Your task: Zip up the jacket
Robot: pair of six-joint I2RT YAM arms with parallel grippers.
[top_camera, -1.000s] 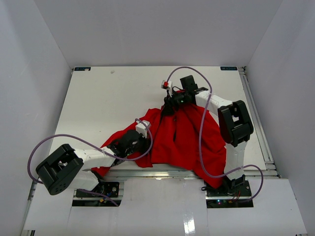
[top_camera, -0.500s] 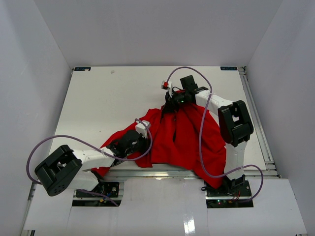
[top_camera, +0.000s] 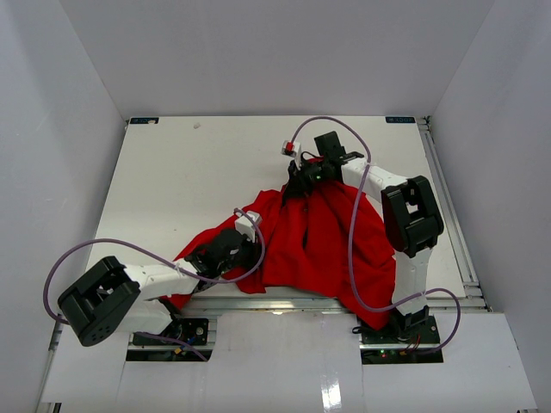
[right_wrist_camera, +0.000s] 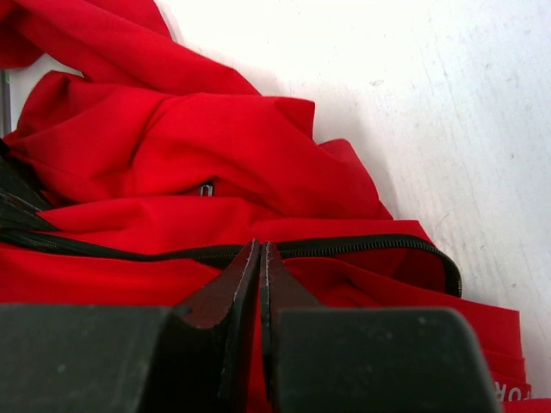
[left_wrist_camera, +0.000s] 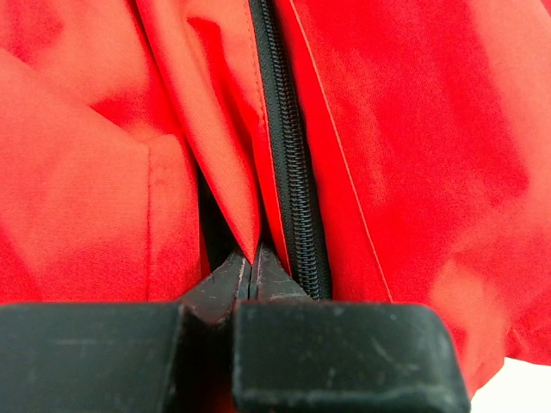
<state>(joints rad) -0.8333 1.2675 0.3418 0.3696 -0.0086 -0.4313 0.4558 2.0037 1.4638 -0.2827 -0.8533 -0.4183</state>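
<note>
The red jacket (top_camera: 314, 245) lies crumpled on the white table (top_camera: 181, 172), near the front edge. My left gripper (top_camera: 251, 248) sits at its left side. In the left wrist view the jaws (left_wrist_camera: 251, 261) are shut on a fold of red fabric (left_wrist_camera: 224, 172) just left of the black zipper (left_wrist_camera: 293, 172). My right gripper (top_camera: 293, 188) is at the jacket's far end. Its jaws (right_wrist_camera: 259, 247) are shut with the tips right on the zipper line (right_wrist_camera: 362, 247); the tips hide what they pinch.
White walls (top_camera: 52, 129) close in the table on three sides. Purple cables (top_camera: 353, 249) loop over the jacket and the left arm. Bare table (right_wrist_camera: 413, 103) lies beyond the jacket. A small metal fitting (right_wrist_camera: 205, 189) shows on the fabric.
My right gripper has closed on the zipper line. The left arm's elbow has shifted slightly left; its gripper still holds the fabric. The jacket has barely moved.
</note>
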